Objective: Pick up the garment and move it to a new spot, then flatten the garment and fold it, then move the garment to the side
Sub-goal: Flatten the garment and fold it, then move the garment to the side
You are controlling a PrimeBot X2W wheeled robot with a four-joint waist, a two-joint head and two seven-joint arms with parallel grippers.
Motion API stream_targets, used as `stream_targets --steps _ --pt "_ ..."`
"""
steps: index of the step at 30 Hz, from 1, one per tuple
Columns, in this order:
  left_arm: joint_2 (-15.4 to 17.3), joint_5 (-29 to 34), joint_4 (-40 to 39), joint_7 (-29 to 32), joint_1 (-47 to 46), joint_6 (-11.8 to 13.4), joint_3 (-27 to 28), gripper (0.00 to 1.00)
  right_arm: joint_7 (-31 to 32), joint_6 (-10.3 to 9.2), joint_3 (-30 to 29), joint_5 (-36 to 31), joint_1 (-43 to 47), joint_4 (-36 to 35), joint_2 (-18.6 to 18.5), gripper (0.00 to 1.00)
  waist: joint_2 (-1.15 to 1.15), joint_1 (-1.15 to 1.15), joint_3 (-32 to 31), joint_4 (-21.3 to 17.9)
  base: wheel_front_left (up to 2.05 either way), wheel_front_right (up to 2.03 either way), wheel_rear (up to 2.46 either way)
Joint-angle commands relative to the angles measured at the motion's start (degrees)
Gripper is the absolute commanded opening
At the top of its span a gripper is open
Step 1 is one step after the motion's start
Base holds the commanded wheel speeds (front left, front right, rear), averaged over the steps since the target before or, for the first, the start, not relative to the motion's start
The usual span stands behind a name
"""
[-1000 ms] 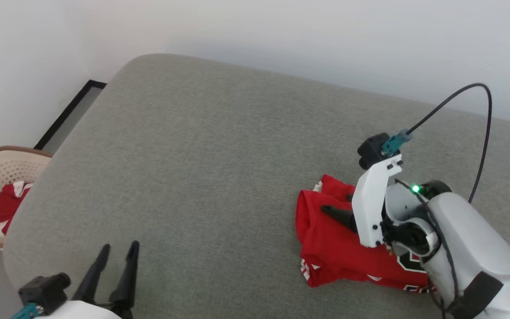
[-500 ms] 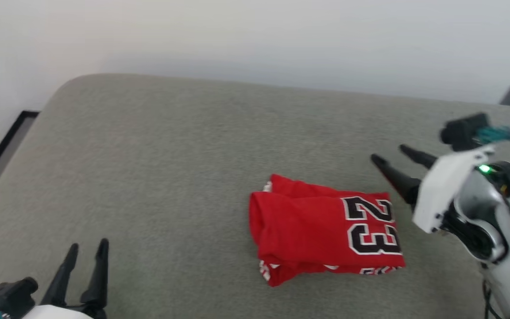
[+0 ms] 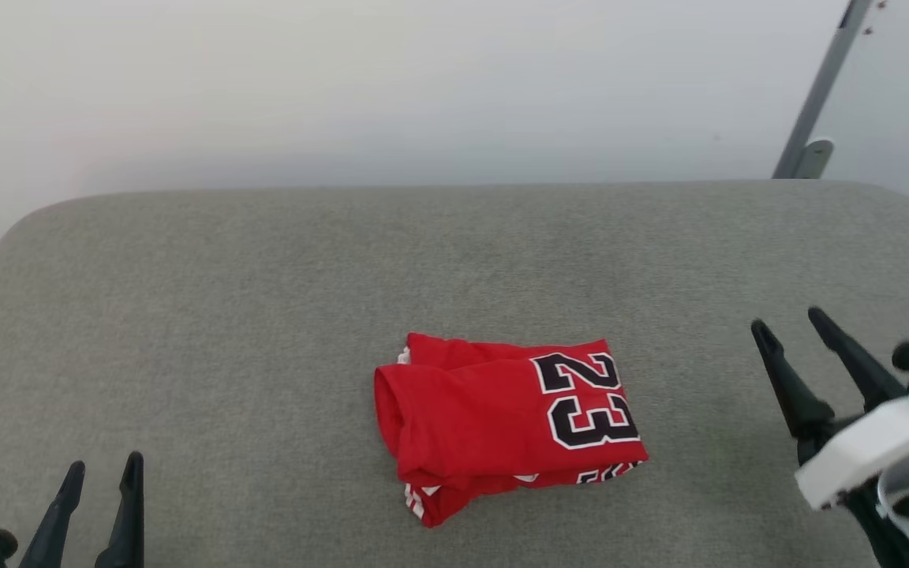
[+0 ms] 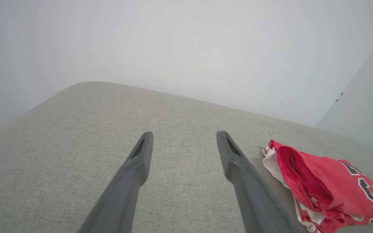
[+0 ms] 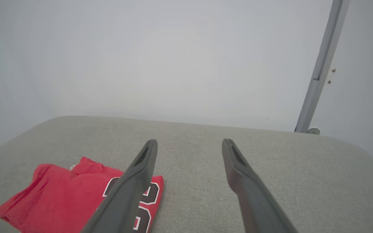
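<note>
**Folded jersey lies free between two open grippers**

The garment [image 3: 502, 422] rests folded into a compact red bundle on the grey cushion [image 3: 265, 315], its black numerals [image 3: 585, 398] with white outline facing up and white striped trim peeping out along the near edge. Neither gripper touches it.

The left gripper [image 3: 106, 462] hovers over bare cushion with its two dark fingers spread wide and nothing between them. The garment lies off to its right and further out; in the left wrist view the bundle's open folded end sits just beside the right-hand finger.

The right gripper [image 3: 787, 319] is likewise spread apart and empty — the garment lies to its left, well apart in the head view. In the right wrist view the bundle sits low on the left, partly behind that gripper's left-hand finger.

Beyond both sets of fingertips the cushion runs to a pale wall [image 3: 344, 79], and a grey pole [image 3: 821, 87] stands ahead of the right gripper.
</note>
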Motion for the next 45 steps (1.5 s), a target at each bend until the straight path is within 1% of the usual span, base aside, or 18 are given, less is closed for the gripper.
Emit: stream_targets --steps 1,4,10,17,26,32,37,40,45 --pt "-0.2 0.7 -0.1 -0.3 0.8 -0.1 0.3 1.0 -0.9 -0.03 0.0 -0.1 0.8 0.2 0.4 1.0 0.0 0.0 -0.5 -0.8 0.0 0.0 0.0" --pt "-0.6 2.5 -0.9 -0.3 1.6 -0.1 1.5 1.0 -4.1 -0.03 -0.2 -1.2 3.4 1.1 0.5 1.0 0.0 0.0 -1.0 -1.7 0.0 0.0 0.0" --pt "-1.6 4.8 -1.6 -0.3 2.9 -0.2 3.0 1.0 -9.4 -0.03 -0.7 -0.4 6.8 3.7 1.2 1.0 0.0 0.0 -1.9 -3.0 0.0 0.0 0.0" --pt "-1.5 6.2 -2.3 -0.3 3.9 -0.2 3.1 1.0 -12.0 -0.03 -0.1 0.6 9.1 6.4 1.9 1.0 0.0 0.0 -2.4 -3.8 0.0 0.0 0.0" --pt "-1.6 7.0 -2.7 -0.3 3.2 -0.2 2.6 1.0 -13.4 -0.03 -0.6 1.0 10.2 7.7 2.6 1.0 0.0 0.0 -2.4 -3.4 0.0 0.0 0.0" --pt "-1.9 7.2 -2.4 -0.3 2.8 -0.2 2.0 1.0 -13.6 -0.03 -0.1 1.1 10.2 7.8 2.7 1.0 0.0 0.0 -2.3 -2.9 0.0 0.0 0.0" --pt "-1.9 7.3 -2.3 -0.3 2.3 -0.2 1.7 1.0 -12.1 -0.03 1.3 1.6 8.9 7.0 2.5 1.0 0.0 0.0 -2.0 -2.3 0.0 0.0 0.0" --pt "-1.8 7.3 -2.4 -0.3 2.4 -0.2 2.0 1.0 -9.8 -0.03 3.0 2.8 7.1 6.6 2.3 1.0 0.0 0.0 -1.7 -1.9 0.0 0.0 0.0" --pt "-2.0 7.1 -2.5 -0.3 2.2 -0.2 1.7 1.0 -2.7 -0.03 7.2 5.1 2.3 6.7 1.2 1.0 0.0 0.0 -0.8 -0.7 0.0 0.0 0.0"
